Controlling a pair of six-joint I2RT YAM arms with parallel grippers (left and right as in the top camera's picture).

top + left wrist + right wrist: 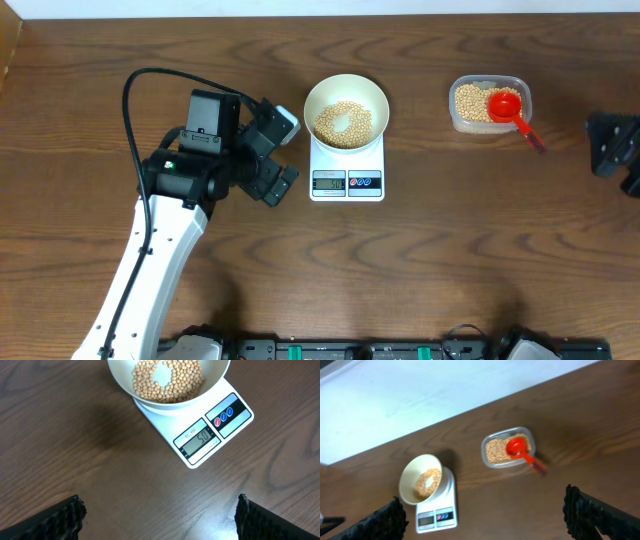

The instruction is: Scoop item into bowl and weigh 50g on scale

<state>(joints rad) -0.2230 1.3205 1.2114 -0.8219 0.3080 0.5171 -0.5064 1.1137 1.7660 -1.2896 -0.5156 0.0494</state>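
Beans [345,122] lying in ring inside white bowl [346,82], bowl sitting on scale [347,183] near centre of table [450,260]; display [202,438] reading 50. More of them filling clear tub [468,122] well to right, red scoop [506,104] resting on top, handle sticking out over rim. Left gripper [287,152] hovering just left of scale, jaws gaping wide, holding nothing. Right gripper [482,510] hanging at far right edge, jaws equally wide, empty.

A dark wood-grain table [450,250] meets what may be a white wall [420,390] along its far edge.
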